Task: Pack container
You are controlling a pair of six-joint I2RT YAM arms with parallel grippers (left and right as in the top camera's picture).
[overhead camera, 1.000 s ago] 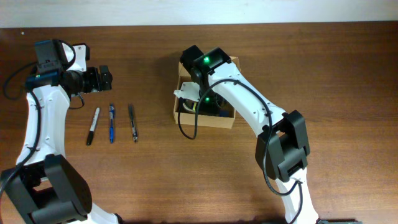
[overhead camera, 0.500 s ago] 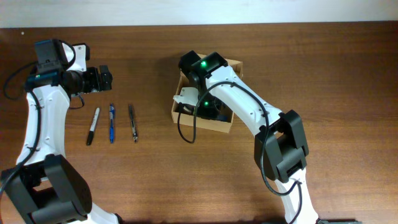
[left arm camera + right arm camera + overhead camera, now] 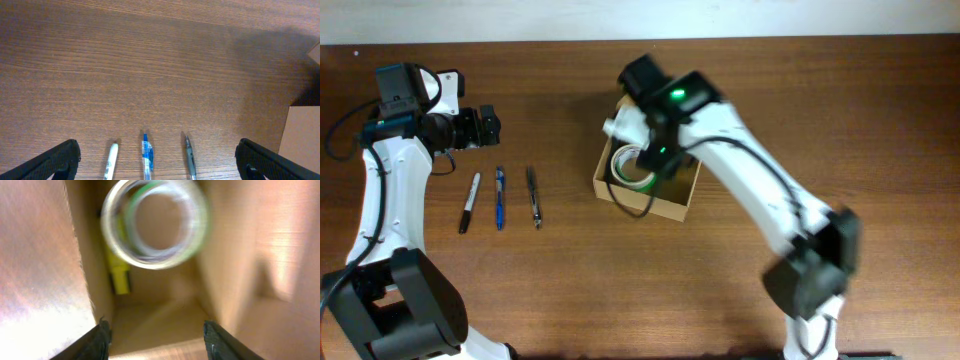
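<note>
Directly below your right pincer (image 3: 157,342), the tan cardboard container (image 3: 40,265) stands open on the wooden table (image 3: 880,120), its walls rising on either side of the spread, empty fingers (image 3: 97,342). Ahead of those fingers, a blurred roll of tape (image 3: 155,222) with a green edge lies inside the box, a yellow item (image 3: 119,277) just beside it against one wall. Across the table, your left pincer (image 3: 157,157) hovers with jaws wide apart, holding nothing. Close by it lie a marker (image 3: 111,160), a blue pen (image 3: 146,155) and a grey pen (image 3: 190,156), side by side. The container sits well apart from that pincer, at the right edge of its wrist view.
</note>
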